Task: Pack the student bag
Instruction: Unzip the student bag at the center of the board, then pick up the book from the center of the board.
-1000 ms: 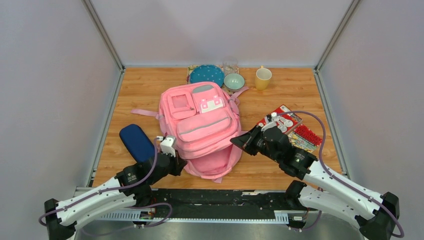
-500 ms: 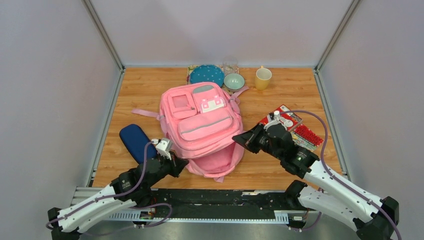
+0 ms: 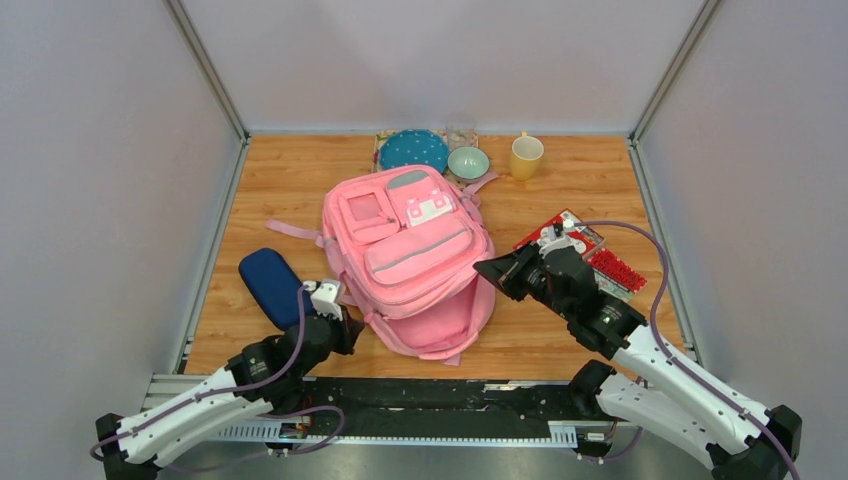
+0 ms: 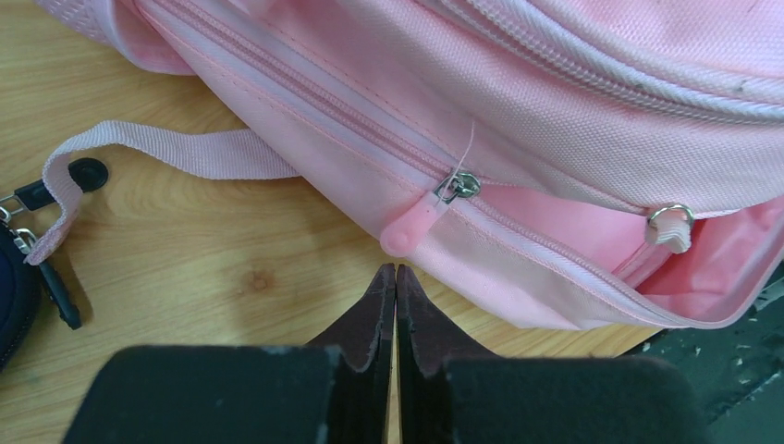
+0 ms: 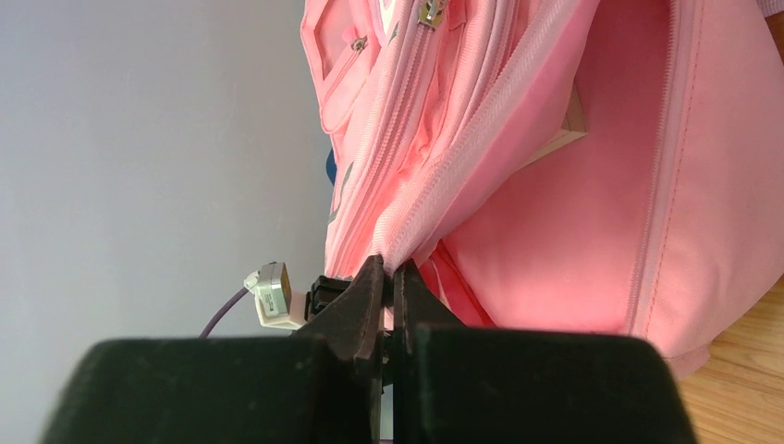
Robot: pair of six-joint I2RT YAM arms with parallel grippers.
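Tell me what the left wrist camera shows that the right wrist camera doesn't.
Only the left wrist: the pink zip pull, a strap lying on the wooden table, and the left gripper with its tips closed, holding nothing. Only the right wrist: the right gripper pinching the open edge of the student bag, and its pink inside. Both: that bag.
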